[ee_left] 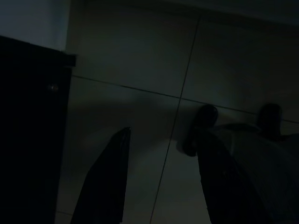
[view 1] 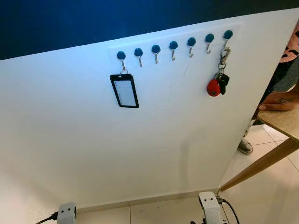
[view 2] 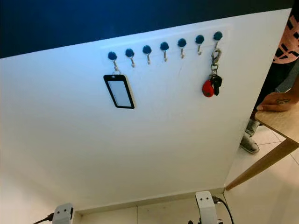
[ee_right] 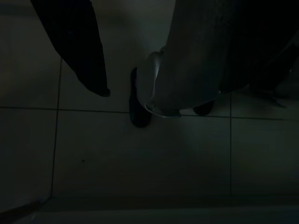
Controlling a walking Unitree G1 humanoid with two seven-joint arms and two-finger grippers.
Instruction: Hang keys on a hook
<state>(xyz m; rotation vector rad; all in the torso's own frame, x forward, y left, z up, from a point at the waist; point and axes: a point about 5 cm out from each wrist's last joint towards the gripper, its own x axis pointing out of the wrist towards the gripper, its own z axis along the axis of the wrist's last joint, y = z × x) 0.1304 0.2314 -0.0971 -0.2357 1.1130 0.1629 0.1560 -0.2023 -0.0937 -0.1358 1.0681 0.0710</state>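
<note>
A bunch of keys [view 1: 218, 84] with a red fob hangs by a clip from the rightmost hook [view 1: 227, 35] in a row of several blue-capped hooks on the white wall [view 1: 154, 154]. A black-framed badge holder [view 1: 124, 91] hangs from the leftmost hook [view 1: 121, 56]. The hooks between them are bare. Both arms hang low, and their silver wrists [view 1: 67, 212] [view 1: 211, 207] show at the bottom edge. In the dark left wrist view, my left gripper [ee_left: 164, 134] is open over tiled floor. My right gripper [ee_right: 156, 100] is also open and holds nothing.
A person stands at the right with a hand [view 1: 279, 101] on a wooden table [view 1: 282, 123] whose slanted leg [view 1: 261, 164] reaches the floor. Their shoe [view 1: 245, 147] is on the tiles. A trouser leg and shoe [ee_right: 149, 88] appear in the right wrist view.
</note>
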